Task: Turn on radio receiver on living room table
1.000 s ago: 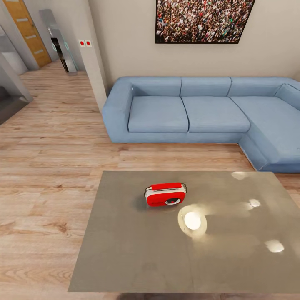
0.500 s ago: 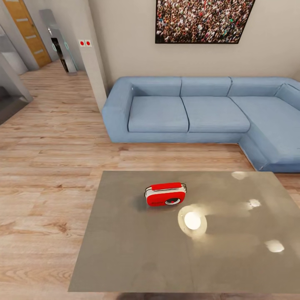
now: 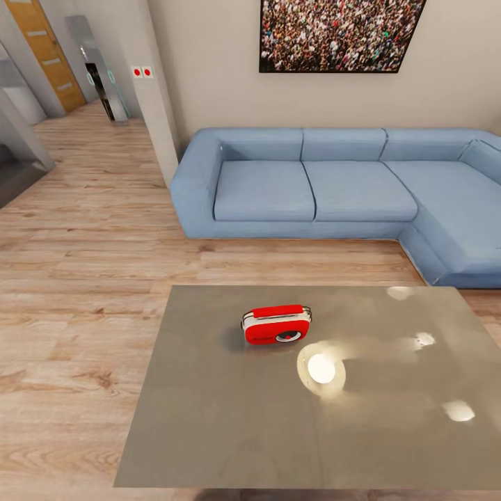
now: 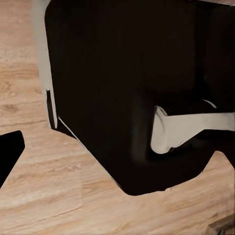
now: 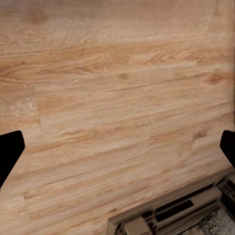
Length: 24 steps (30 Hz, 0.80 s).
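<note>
The red radio receiver (image 3: 277, 325), with white trim and a round dial on its front, stands upright on the glossy grey-brown table (image 3: 209, 417), a little left of the middle. Both arms hang low over the wood floor, away from the table. In the right wrist view my right gripper (image 5: 117, 152) is open, its black fingertips (image 5: 10, 152) at the two edges with bare planks between them. In the left wrist view my left gripper (image 4: 117, 152) looks open too: one fingertip (image 4: 10, 154) is seen, and the robot's dark body (image 4: 122, 88) lies behind the gap.
A light-blue sectional sofa (image 3: 334, 188) stands beyond the table under a framed crowd picture (image 3: 337, 35). Wood plank floor (image 3: 83, 278) runs left toward a hallway with a wooden door (image 3: 45, 49). Bright lamp reflections (image 3: 321, 369) lie on the table top. A grey base edge (image 5: 171, 215) is in the right wrist view.
</note>
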Motion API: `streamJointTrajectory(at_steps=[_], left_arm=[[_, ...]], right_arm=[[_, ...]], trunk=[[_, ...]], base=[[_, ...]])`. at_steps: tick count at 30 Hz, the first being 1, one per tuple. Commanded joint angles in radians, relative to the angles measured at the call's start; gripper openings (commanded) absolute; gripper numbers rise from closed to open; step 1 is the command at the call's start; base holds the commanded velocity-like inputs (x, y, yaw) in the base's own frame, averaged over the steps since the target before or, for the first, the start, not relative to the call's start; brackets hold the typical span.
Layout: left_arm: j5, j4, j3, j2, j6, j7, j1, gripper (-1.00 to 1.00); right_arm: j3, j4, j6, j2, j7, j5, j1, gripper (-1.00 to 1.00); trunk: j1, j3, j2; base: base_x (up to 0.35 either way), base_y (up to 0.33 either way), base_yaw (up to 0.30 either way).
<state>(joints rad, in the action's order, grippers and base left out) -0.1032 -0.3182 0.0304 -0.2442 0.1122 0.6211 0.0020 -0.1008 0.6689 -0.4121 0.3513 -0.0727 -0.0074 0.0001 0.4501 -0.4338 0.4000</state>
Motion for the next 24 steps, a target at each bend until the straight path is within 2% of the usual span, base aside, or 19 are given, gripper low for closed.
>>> streamJointTrajectory(at_steps=[1, 2, 4, 7, 11, 16, 17, 19, 20, 24], left_arm=[[0.001, -0.037, -0.001, -0.001, -0.024, 0.02, 0.001, 1.0], [-0.002, -0.11, -0.002, -0.001, -0.071, 0.057, 0.001, 1.0], [-0.003, -0.18, -0.002, -0.001, -0.12, 0.092, 0.001, 1.0], [-0.004, -0.333, -0.003, -0.005, -0.245, 0.152, 0.001, 1.0], [-0.004, -0.501, -0.003, -0.007, -0.369, 0.193, 0.001, 1.0], [-0.004, -0.673, -0.003, -0.007, -0.503, 0.239, 0.001, 1.0], [-0.004, -0.732, -0.003, -0.007, -0.551, 0.257, 0.001, 1.0], [-0.004, -0.793, -0.003, -0.007, -0.599, 0.273, 0.001, 1.0], [-0.004, -0.852, -0.003, -0.007, -0.644, 0.285, 0.001, 1.0], [-0.004, -0.982, -0.003, -0.007, -0.741, 0.299, 0.001, 1.0]], right_arm=[[-0.002, 0.012, -0.012, 0.001, 0.0, 0.0, 0.0, 1.0], [-0.005, 0.032, -0.032, 0.002, 0.0, 0.0, 0.0, 1.0], [-0.007, 0.048, -0.048, 0.003, -0.001, 0.0, 0.0, 1.0], [-0.01, 0.079, -0.073, 0.004, -0.001, 0.0, 0.0, 1.0], [-0.011, 0.107, -0.084, 0.005, -0.001, 0.002, -0.004, 1.0], [-0.012, 0.14, -0.091, 0.006, -0.002, 0.003, -0.009, 1.0], [-0.012, 0.154, -0.101, 0.006, -0.004, 0.004, -0.014, 1.0], [-0.013, 0.168, -0.119, 0.006, -0.008, 0.004, -0.022, 1.0], [-0.013, 0.181, -0.143, 0.006, -0.013, 0.004, -0.034, 1.0], [-0.014, 0.198, -0.203, 0.006, -0.023, 0.005, -0.074, 1.0]], trunk=[[0.0, 0.0, 0.0], [0.0, 0.0, 0.0], [0.0, 0.0, 0.0], [0.0, 0.0, 0.0], [0.0, 0.0, 0.0], [0.0, 0.0, 0.0], [0.0, 0.0, 0.0], [0.0, 0.0, 0.0], [0.0, 0.0, 0.0], [0.0, 0.0, 0.0]], base=[[0.0, 0.0, 0.0], [0.0, 0.0, 0.0], [0.0, 0.0, 0.0], [0.0, 0.0, 0.0], [0.0, 0.0, 0.0], [0.0, 0.0, 0.0], [0.0, 0.0, 0.0], [0.0, 0.0, 0.0], [0.0, 0.0, 0.0], [0.0, 0.0, 0.0]])
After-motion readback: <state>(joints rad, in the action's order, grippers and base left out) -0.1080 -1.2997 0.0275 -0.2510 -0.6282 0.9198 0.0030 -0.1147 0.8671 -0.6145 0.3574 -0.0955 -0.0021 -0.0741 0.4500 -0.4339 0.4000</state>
